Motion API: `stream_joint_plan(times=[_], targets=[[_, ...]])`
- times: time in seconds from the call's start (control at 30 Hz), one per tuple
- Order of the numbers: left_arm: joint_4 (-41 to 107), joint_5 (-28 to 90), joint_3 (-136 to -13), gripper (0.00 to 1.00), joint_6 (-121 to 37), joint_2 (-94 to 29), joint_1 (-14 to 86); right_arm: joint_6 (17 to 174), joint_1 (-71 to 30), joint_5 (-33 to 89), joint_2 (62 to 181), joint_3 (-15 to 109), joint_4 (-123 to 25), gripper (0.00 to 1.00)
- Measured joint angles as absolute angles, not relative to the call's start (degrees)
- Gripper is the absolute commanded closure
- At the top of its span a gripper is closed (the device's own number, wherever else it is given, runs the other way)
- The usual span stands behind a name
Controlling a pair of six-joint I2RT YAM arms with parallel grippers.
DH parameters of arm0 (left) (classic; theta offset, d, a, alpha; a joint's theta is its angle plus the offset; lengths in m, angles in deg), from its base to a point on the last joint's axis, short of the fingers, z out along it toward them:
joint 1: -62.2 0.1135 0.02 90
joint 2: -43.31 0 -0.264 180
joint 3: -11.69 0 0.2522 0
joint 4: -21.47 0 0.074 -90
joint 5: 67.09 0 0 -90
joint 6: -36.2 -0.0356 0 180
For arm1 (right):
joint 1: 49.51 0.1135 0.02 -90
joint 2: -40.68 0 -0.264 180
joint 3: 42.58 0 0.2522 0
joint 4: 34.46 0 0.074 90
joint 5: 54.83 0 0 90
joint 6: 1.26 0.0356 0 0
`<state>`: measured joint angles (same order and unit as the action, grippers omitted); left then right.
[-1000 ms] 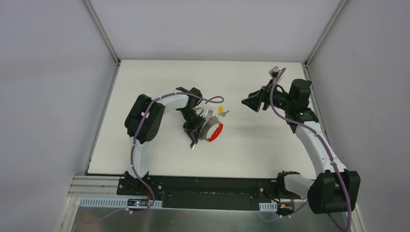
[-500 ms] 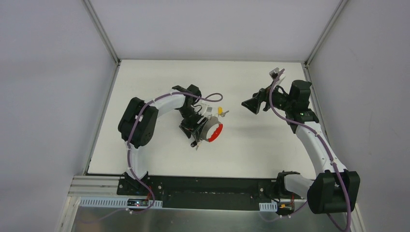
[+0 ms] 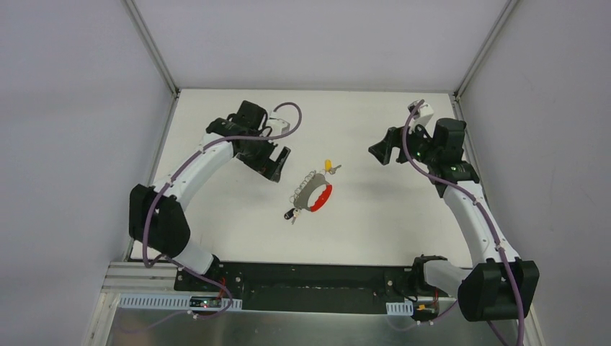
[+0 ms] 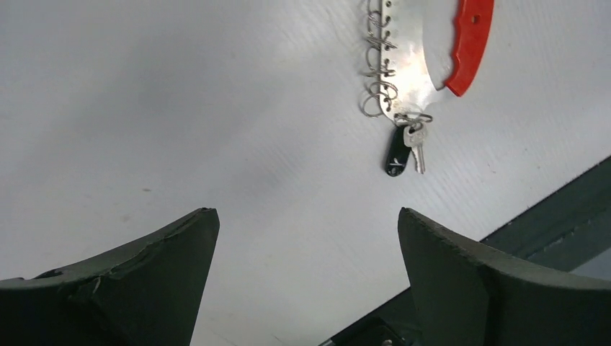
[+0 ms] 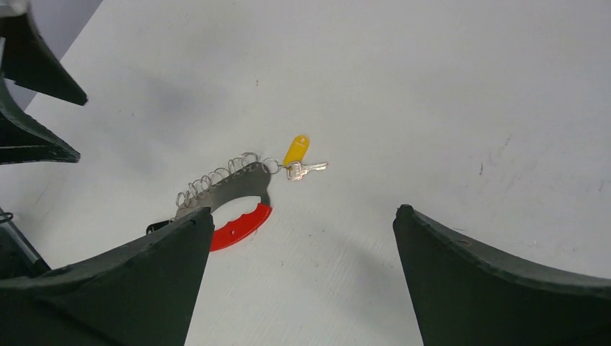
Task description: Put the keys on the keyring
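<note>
The white table (image 3: 375, 216) carries all the task items near its centre. The left arm (image 3: 194, 169) reaches in from the left and the right arm (image 3: 472, 216) from the right; both end above the surface and well apart from the items.

The left gripper (image 3: 279, 163) (image 4: 306, 216) hangs to the upper left of the bunch. Its jaws stand wide apart, with only bare table between them. The right gripper (image 3: 376, 153) (image 5: 302, 210) hangs to the upper right of the bunch, also spread wide and holding nothing.

The keys (image 3: 311, 191) (image 4: 407, 50) (image 5: 230, 187) lie flat on the table between the two grippers, touched by neither. The bunch consists of a curved grey strap with a red section along its inner edge and a row of silver rings along its outer edge. At the far end, a yellow tag (image 3: 328, 164) (image 5: 296, 149) and a silver key (image 5: 306, 169) sit together on one ring.

The keyring (image 3: 289, 213) (image 4: 397, 157), a small black oval, lies at the near end of the strap. It touches a small silver key (image 4: 416, 140) beside it. The oval is linked to the end ring
</note>
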<state>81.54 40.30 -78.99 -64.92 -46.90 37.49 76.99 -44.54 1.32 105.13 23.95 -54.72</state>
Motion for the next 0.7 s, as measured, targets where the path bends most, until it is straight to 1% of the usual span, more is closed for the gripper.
stream_joint_plan(times=[0.23,0.4,0.7], targets=[[75.42,31.62,-75.04,0.01,-62.47,-36.13,43.44,78.17,-44.65,5.54,101.72,22.68,-55.92,0.00],[71.24,29.39,-71.39,0.01,-60.70,-27.01,48.29,79.22,-44.65,6.48,98.92,20.87,-57.15,0.00],[64.14,23.25,-62.73,0.01,-60.02,-3.12,49.51,80.71,-44.67,7.11,92.71,20.26,-57.39,0.00]])
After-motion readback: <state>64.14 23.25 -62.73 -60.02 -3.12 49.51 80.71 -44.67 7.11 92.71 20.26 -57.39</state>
